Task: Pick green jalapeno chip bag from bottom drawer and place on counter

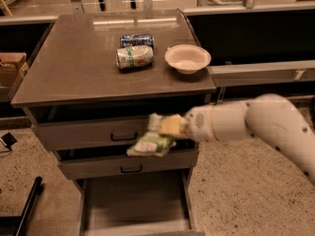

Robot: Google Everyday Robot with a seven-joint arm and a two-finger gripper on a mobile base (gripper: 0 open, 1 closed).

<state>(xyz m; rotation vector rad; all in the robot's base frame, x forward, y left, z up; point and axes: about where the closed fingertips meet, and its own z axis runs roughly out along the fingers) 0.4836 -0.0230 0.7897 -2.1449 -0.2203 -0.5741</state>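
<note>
Gripping crumpled green-white bag [147, 145], hand [169, 127] before drawers [83, 135]

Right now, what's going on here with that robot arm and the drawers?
The robot's gripper is shut on the green jalapeno chip bag and holds it in the air in front of the two upper drawers, above the open bottom drawer. The bag is not yet on the counter, where a green-and-white can, a blue can and a bowl sit.
</note>
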